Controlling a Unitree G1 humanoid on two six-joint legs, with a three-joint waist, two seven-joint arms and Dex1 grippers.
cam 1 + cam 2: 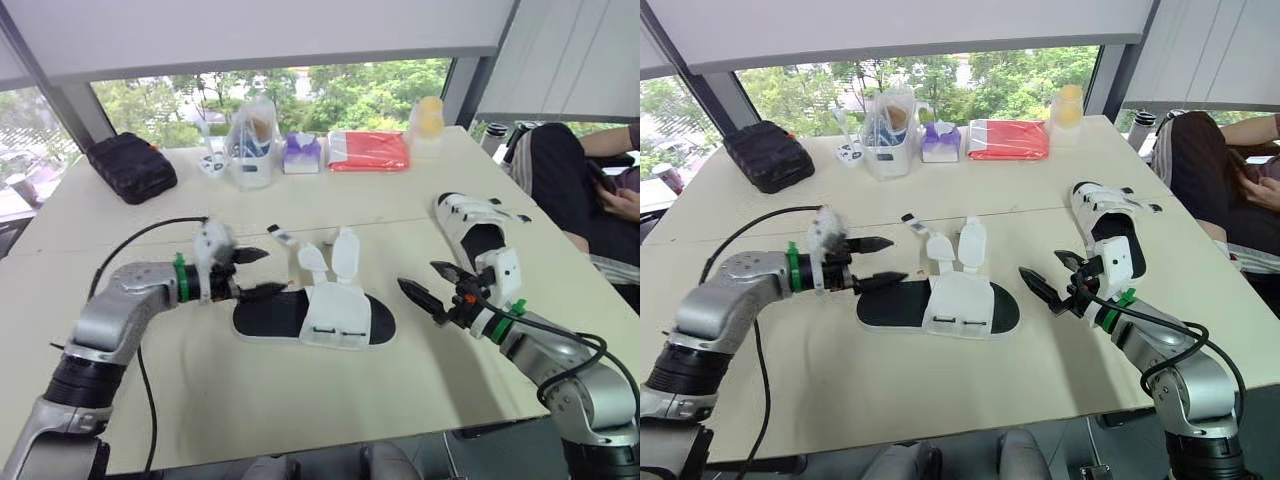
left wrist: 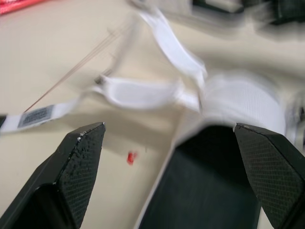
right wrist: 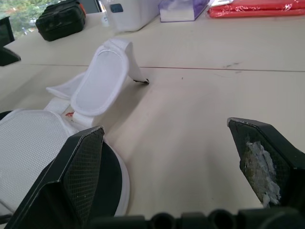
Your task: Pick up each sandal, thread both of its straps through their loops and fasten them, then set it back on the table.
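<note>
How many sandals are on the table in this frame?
2. The near sandal lies between the left gripper and right gripper, straps undone. The far sandal lies beyond the right gripper, by the right edge of the table. None seems hidden.

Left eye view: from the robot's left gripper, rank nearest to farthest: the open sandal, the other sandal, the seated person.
1. open sandal, beside the left gripper.
2. other sandal, on the right.
3. seated person, past the table's right edge.

Left gripper [image 1: 272, 272] and right gripper [image 1: 416, 274] facing inward, jaws wide apart, seemingly empty.
</note>
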